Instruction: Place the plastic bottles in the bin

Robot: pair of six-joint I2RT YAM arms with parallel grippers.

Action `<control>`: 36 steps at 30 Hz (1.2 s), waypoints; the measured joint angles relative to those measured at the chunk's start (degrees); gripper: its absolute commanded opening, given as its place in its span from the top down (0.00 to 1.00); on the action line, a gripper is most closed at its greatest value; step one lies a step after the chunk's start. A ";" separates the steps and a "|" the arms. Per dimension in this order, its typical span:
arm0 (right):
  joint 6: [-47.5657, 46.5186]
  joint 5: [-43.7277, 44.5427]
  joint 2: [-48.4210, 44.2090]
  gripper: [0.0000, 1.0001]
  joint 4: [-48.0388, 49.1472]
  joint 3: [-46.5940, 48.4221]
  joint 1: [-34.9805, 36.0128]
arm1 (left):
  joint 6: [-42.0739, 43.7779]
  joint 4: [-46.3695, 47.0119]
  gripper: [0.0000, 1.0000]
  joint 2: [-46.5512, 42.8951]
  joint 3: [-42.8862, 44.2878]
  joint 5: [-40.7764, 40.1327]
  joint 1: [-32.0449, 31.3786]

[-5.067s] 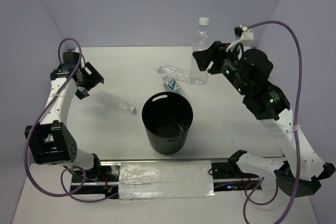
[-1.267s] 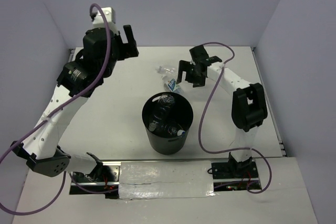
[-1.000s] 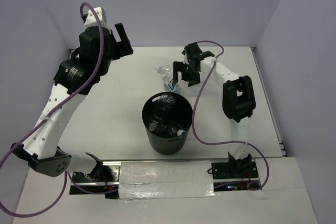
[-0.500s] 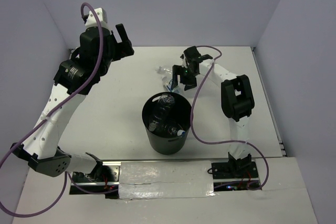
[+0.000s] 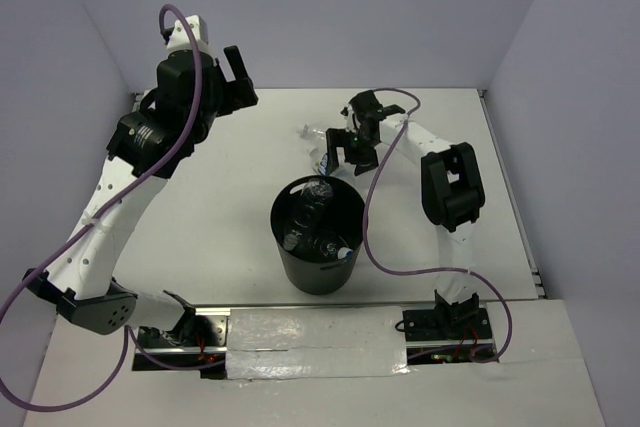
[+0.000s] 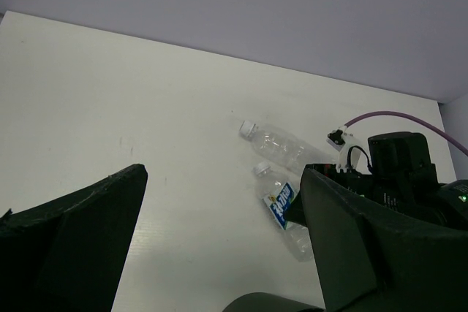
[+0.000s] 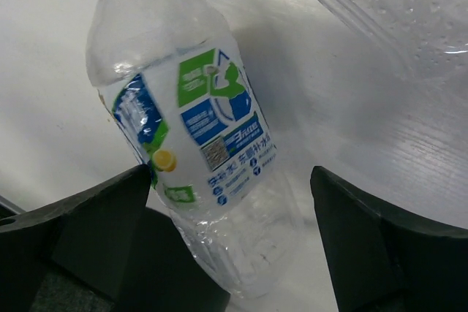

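Observation:
The black bin (image 5: 318, 247) stands mid-table with clear plastic bottles (image 5: 314, 215) inside it. Two more lie on the table behind it: a plain one (image 5: 314, 133) (image 6: 279, 146) and a blue-and-white labelled one (image 5: 324, 160) (image 6: 282, 204) (image 7: 191, 123). My right gripper (image 5: 346, 151) (image 7: 234, 246) is low over the labelled bottle, open, its fingers on either side of the bottle's lower body. The plain bottle (image 7: 387, 12) lies just beyond. My left gripper (image 5: 240, 73) (image 6: 219, 253) is raised high at the back left, open and holding nothing.
Lavender walls close in the table on the left, back and right. The bin's rim (image 6: 272, 302) shows at the bottom of the left wrist view, and the right arm (image 6: 398, 180) beside the bottles. Both arm bases sit on a taped rail (image 5: 315, 342) at the near edge.
My right gripper has moved well left and down onto the labelled bottle. The left arm has risen high and turned. Two bottles are now in the bin; the other two and the bin have not moved.

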 measured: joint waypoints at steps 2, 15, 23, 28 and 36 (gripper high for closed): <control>-0.92 0.52 0.00 0.00 -0.42 -0.57 0.02 | 0.02 0.00 0.01 0.20 0.00 0.00 0.00; -2.21 6.14 0.79 0.41 -1.38 -2.54 1.77 | 0.09 0.07 0.01 0.87 0.00 0.26 0.00; -3.45 4.74 -1.42 0.46 -4.26 -2.34 1.90 | 0.09 0.24 0.01 0.85 -0.02 -0.20 0.00; -5.29 1.42 -8.07 0.48 -9.66 1.73 2.27 | 0.07 0.28 0.01 0.85 -0.02 -0.83 0.46; -5.38 1.86 -20.48 0.50 -14.12 13.75 2.54 | 0.24 1.53 0.01 0.85 -0.02 -0.66 2.47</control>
